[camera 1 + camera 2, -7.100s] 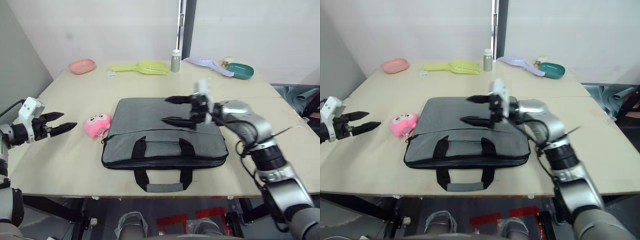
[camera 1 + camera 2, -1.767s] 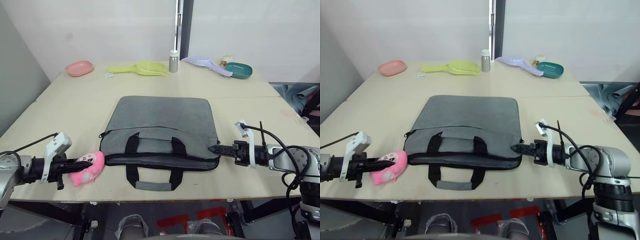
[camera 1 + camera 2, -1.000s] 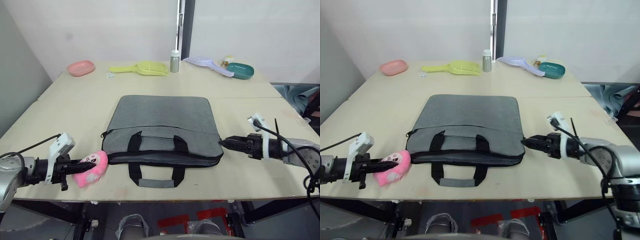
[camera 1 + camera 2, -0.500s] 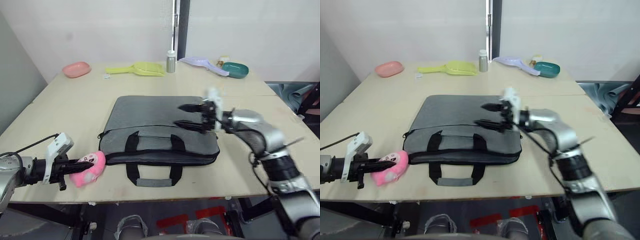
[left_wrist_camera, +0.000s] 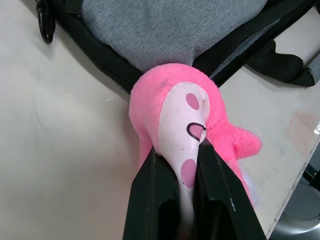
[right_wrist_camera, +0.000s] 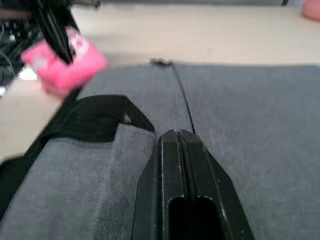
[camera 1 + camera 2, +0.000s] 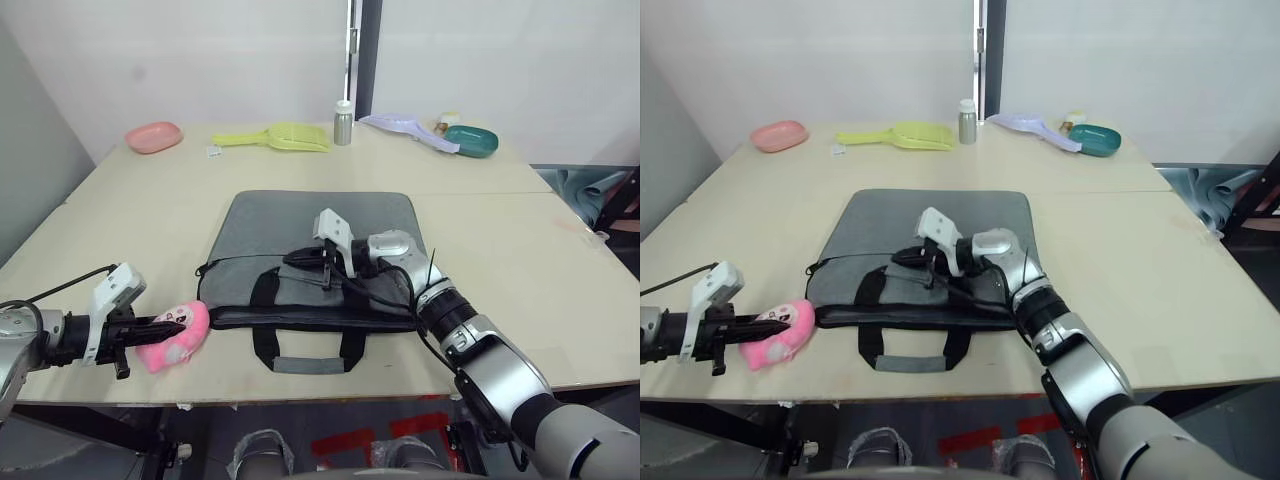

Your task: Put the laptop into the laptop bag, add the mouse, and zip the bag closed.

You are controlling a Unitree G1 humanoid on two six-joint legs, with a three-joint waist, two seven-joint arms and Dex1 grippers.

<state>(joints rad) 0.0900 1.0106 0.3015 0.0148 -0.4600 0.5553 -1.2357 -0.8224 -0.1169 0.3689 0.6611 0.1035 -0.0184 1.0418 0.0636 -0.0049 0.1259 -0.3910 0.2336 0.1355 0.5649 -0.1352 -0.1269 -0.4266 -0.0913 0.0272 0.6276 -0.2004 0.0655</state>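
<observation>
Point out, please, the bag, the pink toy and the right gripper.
bag (image 7: 270,215): left eye view, bare grey top panel.
pink toy (image 5: 172,87): left wrist view, pink head.
right gripper (image 7: 292,259): left eye view, black fingertips.

It looked like a bare test room or lab rather than anyone's home. A plain pale plywood table (image 7: 120,215) stood against blank white walls (image 7: 200,60), with a dark vertical post (image 7: 368,45) at the wall joint. Along the far edge sat a loose mix of unrelated props: a pink dish (image 7: 153,137), a yellow scoop (image 7: 275,137), a small metal bottle (image 7: 343,122), a lilac scoop (image 7: 408,128) and a teal dish (image 7: 471,140).
</observation>
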